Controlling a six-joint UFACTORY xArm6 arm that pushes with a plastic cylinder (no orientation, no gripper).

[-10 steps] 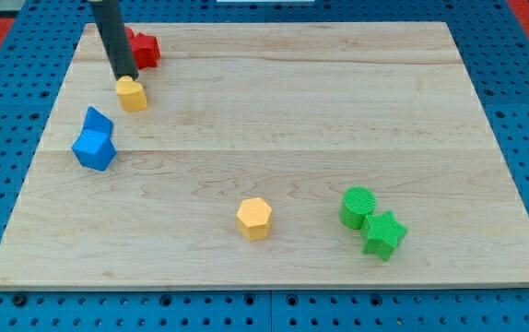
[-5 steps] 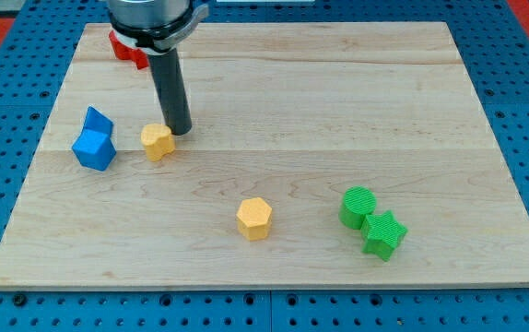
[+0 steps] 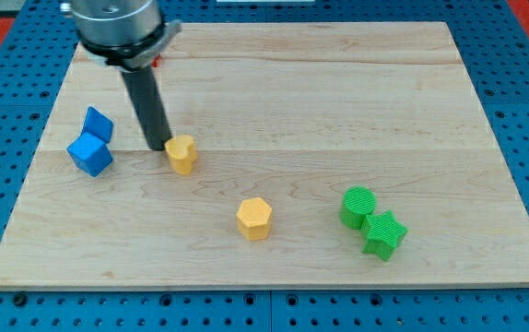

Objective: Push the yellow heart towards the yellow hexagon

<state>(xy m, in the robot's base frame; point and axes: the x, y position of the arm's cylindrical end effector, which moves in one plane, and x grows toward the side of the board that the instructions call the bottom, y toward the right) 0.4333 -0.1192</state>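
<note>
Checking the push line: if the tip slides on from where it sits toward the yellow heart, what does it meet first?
My tip sits just left of the yellow heart, seemingly touching it, so it meets the heart first. The yellow hexagon lies beyond, toward the view's bottom right.

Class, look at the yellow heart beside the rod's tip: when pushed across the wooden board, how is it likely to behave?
The yellow heart sits low and flat, so it will probably slide, not tip or roll. My tip is at its left edge, off centre, so it may turn as it goes. The wooden board looks smooth, so probably little drag.
</note>
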